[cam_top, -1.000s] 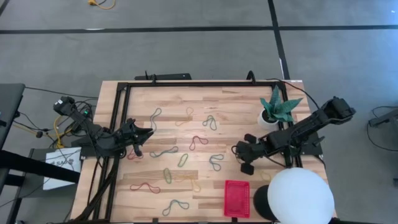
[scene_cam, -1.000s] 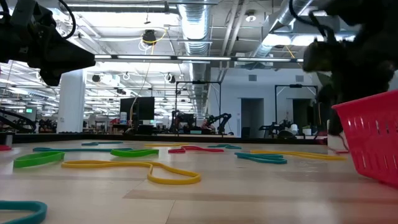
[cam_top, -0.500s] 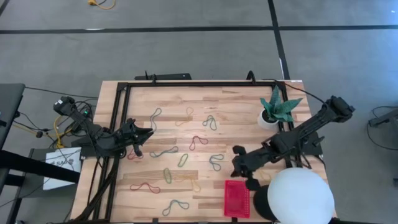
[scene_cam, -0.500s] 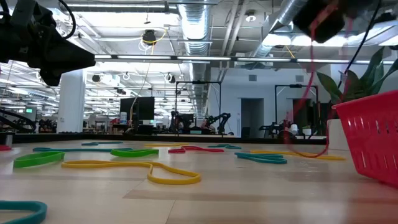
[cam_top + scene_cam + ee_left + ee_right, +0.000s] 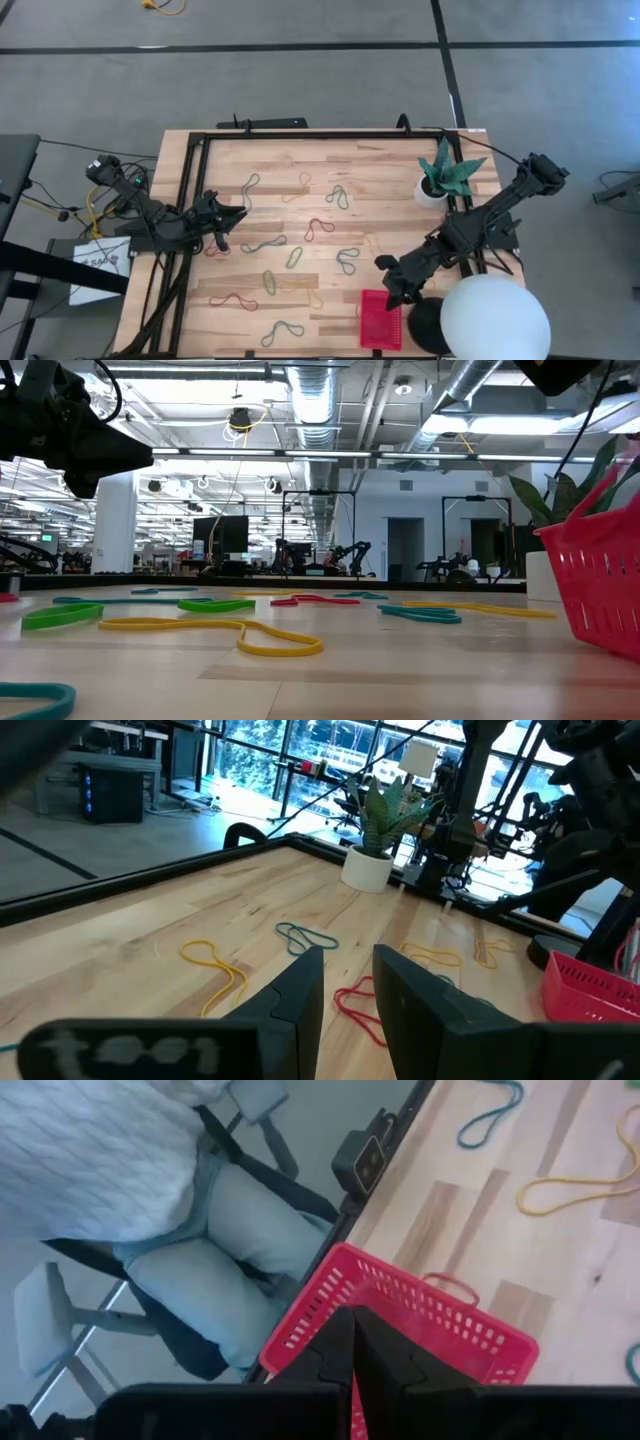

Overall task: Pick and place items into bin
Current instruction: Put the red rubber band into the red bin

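From above, the right gripper (image 5: 392, 291) hangs over the red basket (image 5: 380, 320) near the table's front edge; the white dome (image 5: 494, 318) sits beside its base. Its wrist view shows fingers (image 5: 352, 1350) pressed together, seemingly pinching a red band. The left gripper (image 5: 345, 982) waits slightly parted, empty, over scattered rubber bands (image 5: 318, 228).

The right gripper (image 5: 392, 296) has swung from the open counter (image 5: 300, 160) beside the plant pot (image 5: 432, 192) down toward the near edge, and now hangs over the red bin (image 5: 380, 320) (a second ago it was well short of it). In the low view the dangling red band still shows over the bin, the arm having risen out of frame.
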Available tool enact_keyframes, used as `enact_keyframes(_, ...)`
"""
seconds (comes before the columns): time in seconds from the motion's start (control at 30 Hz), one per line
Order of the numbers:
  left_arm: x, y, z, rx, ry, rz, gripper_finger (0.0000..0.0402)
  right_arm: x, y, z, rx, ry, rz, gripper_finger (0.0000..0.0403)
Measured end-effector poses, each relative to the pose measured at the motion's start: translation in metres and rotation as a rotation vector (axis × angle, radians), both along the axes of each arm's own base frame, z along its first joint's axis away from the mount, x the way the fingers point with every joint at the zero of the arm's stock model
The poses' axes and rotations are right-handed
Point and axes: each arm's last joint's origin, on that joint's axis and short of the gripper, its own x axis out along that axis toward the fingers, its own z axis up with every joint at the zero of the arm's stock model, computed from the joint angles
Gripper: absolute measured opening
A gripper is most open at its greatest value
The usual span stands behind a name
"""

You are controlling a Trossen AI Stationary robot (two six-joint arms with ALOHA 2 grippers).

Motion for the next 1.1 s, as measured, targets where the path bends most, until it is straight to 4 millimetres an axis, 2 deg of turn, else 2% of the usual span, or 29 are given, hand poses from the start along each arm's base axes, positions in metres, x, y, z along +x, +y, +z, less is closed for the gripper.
enact_keyframes(0.4, 0.0, 0.0, 0.0, 0.002, 0.004, -0.003, 0.008, 0.004, 0.001, -0.002, 0.05, 0.028, 0.053, 0.0)
enact_keyframes(0.7, 0.0, 0.0, -0.003, 0.011, 0.022, -0.005, 0.008, 0.012, 0.0, 0.007, 0.058, -0.179, 0.175, 0.0)
enact_keyframes(0.83, 0.0, 0.0, -0.002, 0.01, 0.022, -0.005, 0.008, 0.017, -0.009, 0.006, 0.05, -0.18, 0.174, 0.0)
enact_keyframes(0.97, 0.0, 0.0, -0.003, 0.01, 0.022, -0.005, 0.008, 0.03, -0.012, -0.005, 0.033, -0.183, 0.182, 0.0)
enact_keyframes(1.1, 0.0, 0.0, -0.003, 0.009, 0.021, -0.005, 0.008, 0.048, -0.012, -0.028, -0.002, -0.159, 0.167, 0.0)
